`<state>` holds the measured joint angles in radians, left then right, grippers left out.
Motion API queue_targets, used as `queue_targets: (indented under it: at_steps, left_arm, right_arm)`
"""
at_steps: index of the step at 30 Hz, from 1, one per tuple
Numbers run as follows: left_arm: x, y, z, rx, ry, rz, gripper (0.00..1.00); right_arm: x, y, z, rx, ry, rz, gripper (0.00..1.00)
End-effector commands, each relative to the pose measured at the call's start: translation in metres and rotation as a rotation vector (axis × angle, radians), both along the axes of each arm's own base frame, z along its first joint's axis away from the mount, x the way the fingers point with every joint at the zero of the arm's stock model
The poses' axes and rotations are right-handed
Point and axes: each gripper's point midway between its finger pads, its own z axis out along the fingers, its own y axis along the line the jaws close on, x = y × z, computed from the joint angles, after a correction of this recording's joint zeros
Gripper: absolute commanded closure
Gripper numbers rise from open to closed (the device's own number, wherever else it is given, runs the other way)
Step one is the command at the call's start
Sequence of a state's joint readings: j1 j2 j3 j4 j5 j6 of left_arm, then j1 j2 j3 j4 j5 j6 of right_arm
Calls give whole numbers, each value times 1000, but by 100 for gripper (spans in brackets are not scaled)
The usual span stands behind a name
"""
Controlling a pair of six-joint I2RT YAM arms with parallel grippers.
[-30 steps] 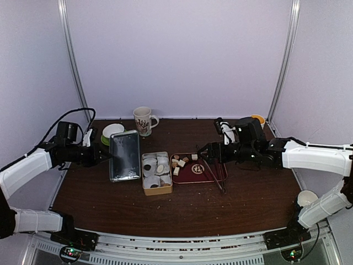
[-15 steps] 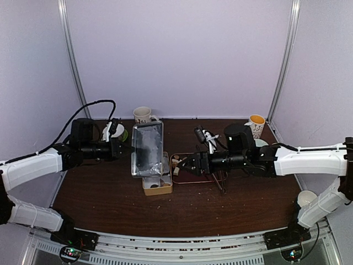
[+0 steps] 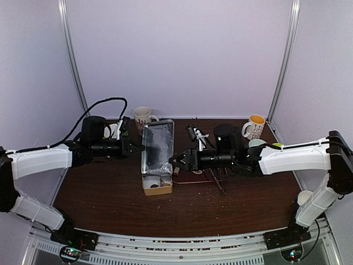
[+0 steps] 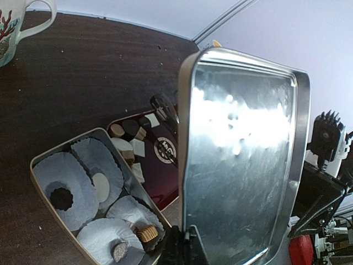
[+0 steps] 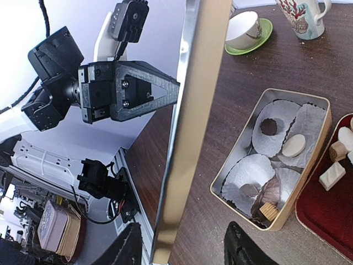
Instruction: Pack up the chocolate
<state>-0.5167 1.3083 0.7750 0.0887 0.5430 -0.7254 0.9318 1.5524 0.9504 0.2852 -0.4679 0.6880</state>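
Left gripper [image 3: 138,148] clamped on upright tin lid [image 4: 242,154] | right gripper [image 3: 175,160] jaws apart astride the lid's edge | chocolate [image 5: 290,145] in paper cups [image 5: 251,168] inside tin [image 5: 326,118], more on red tray [image 5: 331,218] | lid screens part of tin

Chocolate [image 5: 268,126] lies in the tin [image 5: 309,165], left of tray [image 5: 328,218].

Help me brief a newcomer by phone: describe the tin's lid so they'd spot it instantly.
On the dark brown table, find the open tin of white paper cups near the middle. Close to it the left claw pinches the lid by one edge. It is the only shiny metal rectangle held upright; the tin lies flat.
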Motion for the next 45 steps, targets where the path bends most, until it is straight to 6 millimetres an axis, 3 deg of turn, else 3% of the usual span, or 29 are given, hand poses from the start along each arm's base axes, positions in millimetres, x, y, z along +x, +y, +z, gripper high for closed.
queue_targets:
  at_steps: [1,16,19,25,29,40,45]
  left_arm:
    - [5,-10,31,-67,-92,-19,100]
    - [5,-13,21,-62,-74,-27,100]
    - [5,-12,20,-66,-71,-17,90]
    - [4,-8,16,-65,-71,7,60]
    - [2,-2,15,-57,-76,33,49]
    - [1,2,5,-27,-62,47,44]
    - [1,5,4,-12,-62,57,43]
  right_arm:
    - [9,9,22,73,-24,-23,50]
    - [7,11,25,97,-24,-12,79]
    - [8,9,22,79,-26,-21,80]
    - [13,4,14,36,-28,-56,83]
    - [16,0,10,10,-25,-78,85]
    - [27,-17,-5,-59,33,-155,91]
    - [39,-38,-12,-121,51,-225,91]
